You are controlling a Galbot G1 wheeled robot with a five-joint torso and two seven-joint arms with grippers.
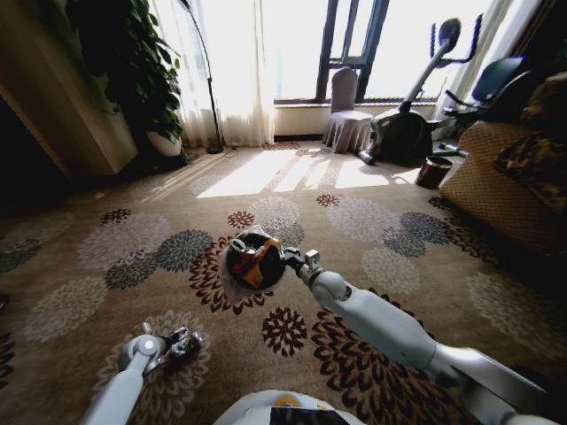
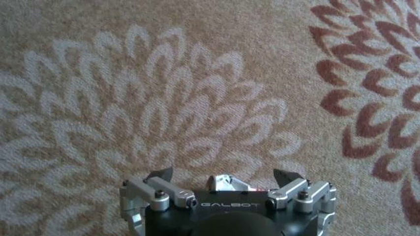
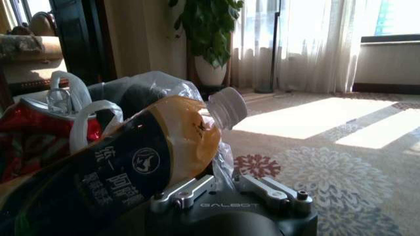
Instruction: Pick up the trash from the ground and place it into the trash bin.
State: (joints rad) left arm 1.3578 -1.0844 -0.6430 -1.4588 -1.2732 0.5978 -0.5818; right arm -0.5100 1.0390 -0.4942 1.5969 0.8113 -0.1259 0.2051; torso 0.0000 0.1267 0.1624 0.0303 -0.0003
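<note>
Head view, bottom of the frame first: the left gripper [image 1: 182, 343] hangs low at lower left over a pale flower of the patterned carpet [image 1: 106, 257]; in the left wrist view its fingers [image 2: 159, 175] stand apart with a small white-and-red object showing between them, carpet below. Just below centre, the right gripper [image 1: 295, 258] reaches from the lower right to the rim of the trash bin [image 1: 237, 263], a small round black bucket on a dark red flower. An orange-and-black labelled bottle [image 1: 259, 263] lies tilted across the bin's mouth. In the right wrist view that bottle [image 3: 125, 172] rests over the gripper's shut fingers [image 3: 184, 191], white cap up, beside a red crinkled wrapper [image 3: 33, 142] and a white plastic bag [image 3: 88, 118]; whether the fingers clamp it I cannot tell. Farther off, upper left, stands a potted plant [image 1: 155, 80]; upper right, an exercise bike [image 1: 412, 115].
</note>
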